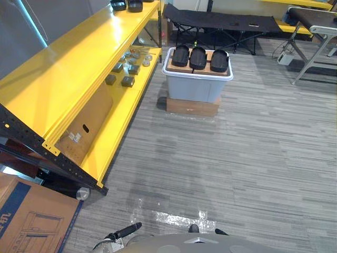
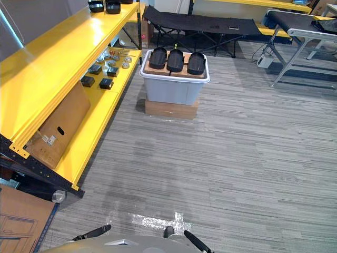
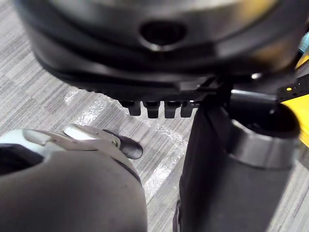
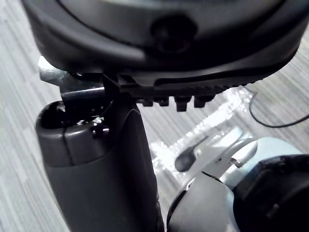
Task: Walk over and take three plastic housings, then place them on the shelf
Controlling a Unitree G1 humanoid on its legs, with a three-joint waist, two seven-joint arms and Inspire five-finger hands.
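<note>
**Three housings wait on the tub; both hands empty**

Grey striped carpet (image 1: 253,158) runs from the robot to the far wall. In the left eye view a yellow shelf (image 1: 63,68) stands along the left side. A brown carton (image 1: 87,124) and some small parts (image 1: 126,66) lie on its lower level. Beside its far end, a grey tub (image 1: 195,87) sits on a flat cardboard box (image 1: 192,107). Three black plastic housings (image 1: 198,57) lie side by side on a brown board across the tub's top, well apart from the robot. A black cot (image 1: 221,22) stands behind the tub. At the bottom edge the left hand (image 1: 126,230) shows a straight dark finger, holding nothing.

From the right eye, two more dark housings (image 2: 105,6) rest at the far end of the shelf's top level, and a grey table (image 2: 300,29) stands at the far right. The right hand (image 2: 192,243) pokes in low, fingers straight and empty.

In the left wrist view the fingers (image 3: 154,108) hang loose over a shiny strip of tape (image 3: 96,108) on the carpet.

In the right wrist view the fingers (image 4: 181,102) hang loose too, grasping nothing.
</note>
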